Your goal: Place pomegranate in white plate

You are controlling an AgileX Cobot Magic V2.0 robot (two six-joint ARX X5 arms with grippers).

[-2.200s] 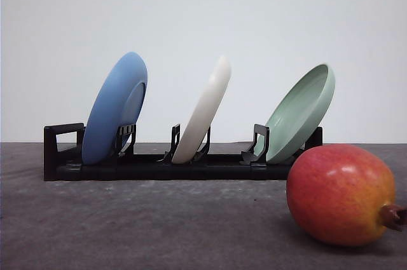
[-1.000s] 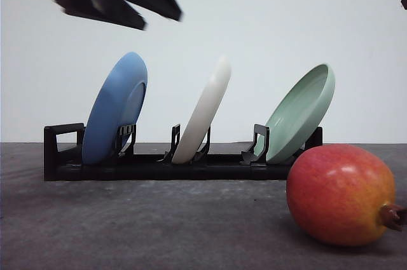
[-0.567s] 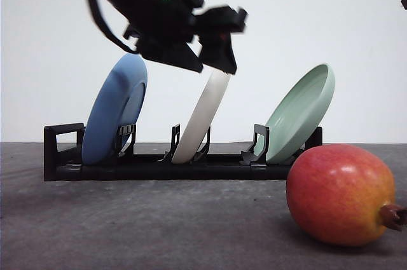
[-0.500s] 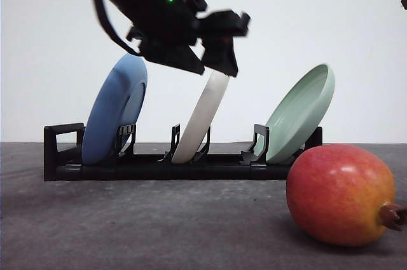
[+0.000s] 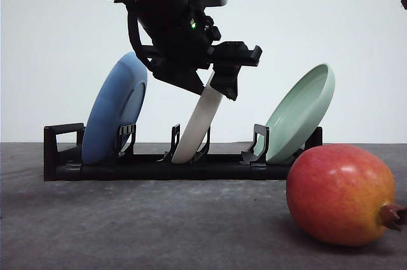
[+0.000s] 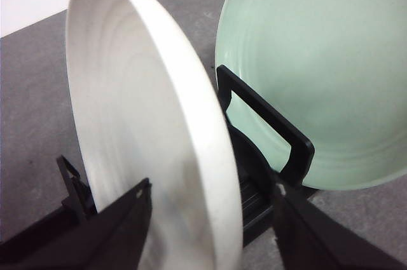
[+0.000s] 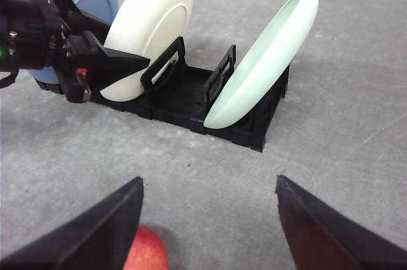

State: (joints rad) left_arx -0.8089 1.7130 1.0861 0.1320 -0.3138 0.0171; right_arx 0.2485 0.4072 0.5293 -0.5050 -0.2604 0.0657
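Lowered since the previous frame, the left gripper (image 5: pixel 213 82) now straddles the top rim of the white plate (image 5: pixel 198 124), jaws spread, not clamped. White plate stands tilted in the black rack (image 5: pixel 152 167). Pomegranate (image 5: pixel 340 194) lies on the table at 5 o'clock. Right gripper (image 7: pixel 206 225): jaws apart, empty.

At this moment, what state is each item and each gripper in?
white plate: standing tilted in the middle rack slot, rim between the left fingers.
blue plate: tilted in its slot.
pale green plate: tilted in its slot.
pomegranate: lying on the table, untouched.
left gripper: open, straddling the white plate's rim.
right gripper: open, above the pomegranate.
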